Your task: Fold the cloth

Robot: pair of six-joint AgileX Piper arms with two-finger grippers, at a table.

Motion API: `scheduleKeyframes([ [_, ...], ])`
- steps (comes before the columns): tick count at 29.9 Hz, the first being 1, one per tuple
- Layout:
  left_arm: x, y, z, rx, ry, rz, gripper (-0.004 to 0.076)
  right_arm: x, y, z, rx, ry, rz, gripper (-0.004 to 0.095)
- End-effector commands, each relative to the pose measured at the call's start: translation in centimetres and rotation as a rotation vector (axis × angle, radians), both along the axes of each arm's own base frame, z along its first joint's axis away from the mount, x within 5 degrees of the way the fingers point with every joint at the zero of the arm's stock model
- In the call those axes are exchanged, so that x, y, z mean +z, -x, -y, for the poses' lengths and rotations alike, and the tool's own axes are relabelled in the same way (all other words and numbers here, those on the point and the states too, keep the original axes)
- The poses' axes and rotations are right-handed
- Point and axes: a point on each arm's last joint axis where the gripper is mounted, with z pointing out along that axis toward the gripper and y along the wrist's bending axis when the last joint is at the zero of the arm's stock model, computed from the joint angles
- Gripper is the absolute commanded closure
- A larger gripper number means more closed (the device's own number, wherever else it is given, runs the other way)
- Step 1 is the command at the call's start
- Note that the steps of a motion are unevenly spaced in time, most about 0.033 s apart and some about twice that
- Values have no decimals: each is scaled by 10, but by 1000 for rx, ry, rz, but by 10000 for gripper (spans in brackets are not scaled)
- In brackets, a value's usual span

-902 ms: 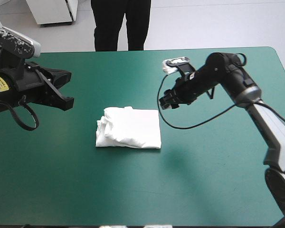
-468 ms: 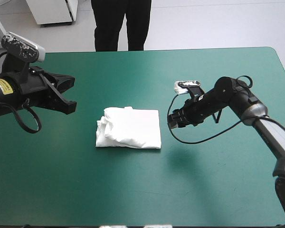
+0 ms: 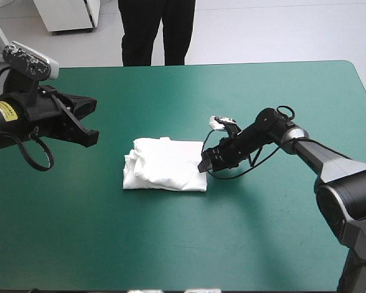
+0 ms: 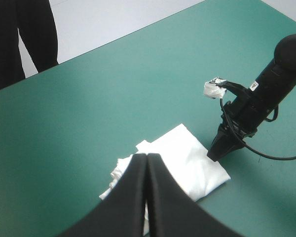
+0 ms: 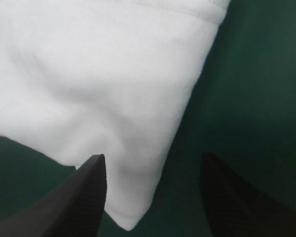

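My right fingers [image 3: 206, 165] are down low at the tabletop [image 3: 171, 244], spread apart, gripping nothing. The near right corner of the T-shirt [image 3: 168, 163] pokes in between them. In the right wrist view one finger overlaps the cloth edge, but I can't tell if it touches. The teal-green cover shows beside the other finger. Farther ahead of these fingers a stitched seam runs across the cloth.

The T-shirt is a folded bundle, roughly rectangular, lying flat about mid-tabletop, a bit left of centre. Its right part is smooth and its left edge is rumpled, with layers bunched.

My left fingers [image 4: 147, 156] are pressed together into one point with nothing between them. They hang above the tabletop, left of the T-shirt and well apart from it, aimed toward it. In the left wrist view the bundle lies ahead of the tips, with my right fingers beyond it at its corner. Past that the teal-green cover runs to the far edge.
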Motion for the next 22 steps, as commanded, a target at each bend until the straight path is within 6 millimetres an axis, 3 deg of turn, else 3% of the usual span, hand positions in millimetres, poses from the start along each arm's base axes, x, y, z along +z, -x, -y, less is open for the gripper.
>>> scheduleKeyframes([
  [1,2,6,0,-20,6,-20,734,26,-2,-2,-9,-83,81,367],
  [15,3,7,5,-54,57,-42,734,-2,-7,-21,18,-114,36,372],
  [18,3,8,6,-63,66,-44,734,-5,-5,-28,36,-108,51,481],
  [21,4,9,8,-78,82,-49,734,-5,-7,-29,20,-106,65,714],
  [22,4,9,8,-81,85,-50,734,-5,-8,-29,11,-104,75,842],
])
